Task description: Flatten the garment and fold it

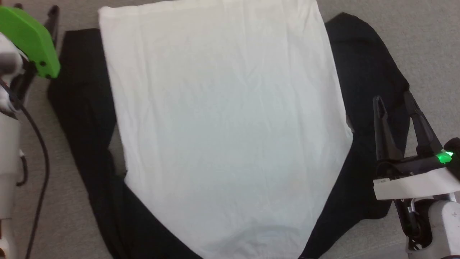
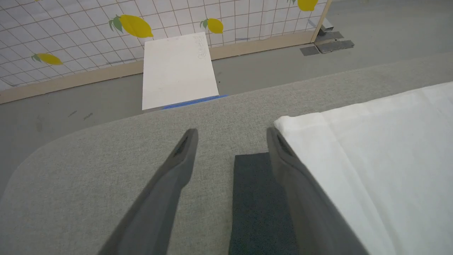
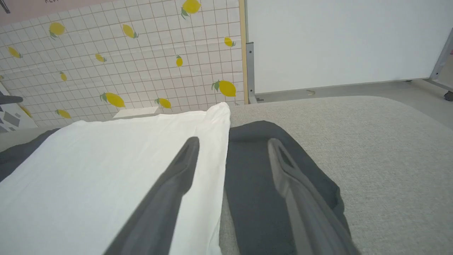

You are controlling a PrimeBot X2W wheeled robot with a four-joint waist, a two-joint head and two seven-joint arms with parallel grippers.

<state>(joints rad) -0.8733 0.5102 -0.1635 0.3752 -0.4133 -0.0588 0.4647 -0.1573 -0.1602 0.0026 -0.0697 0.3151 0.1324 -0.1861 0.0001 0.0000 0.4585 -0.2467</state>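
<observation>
1. Firstly, about writing: in the left wrist view, the white board (image 2: 177, 71) leaning at the lemon-patterned wall (image 2: 70, 28) carries faint marks near its upper right corner, too pale to read.
2. The garment (image 1: 222, 126) lies flat on the grey cloth surface (image 1: 424, 36), filling the centre of the head view, with its plain white side upward.
3. Its long axis runs from the top to the bottom of the frame. The straight hem is at the top edge and the narrower end is at the bottom edge.
4. The black sleeves spread out on both sides, one at the left (image 1: 82, 108) and one at the right (image 1: 363, 72).
5. The left gripper (image 2: 231, 132) is at the upper left of the head view, under a green cover (image 1: 28, 39). Its fingers are spread apart and grasp nothing, above the end of the black sleeve, just beside the white hem corner.
6. The right gripper (image 1: 392, 97) is at the lower right, also spread and empty, over the other black sleeve near the white edge.
</observation>
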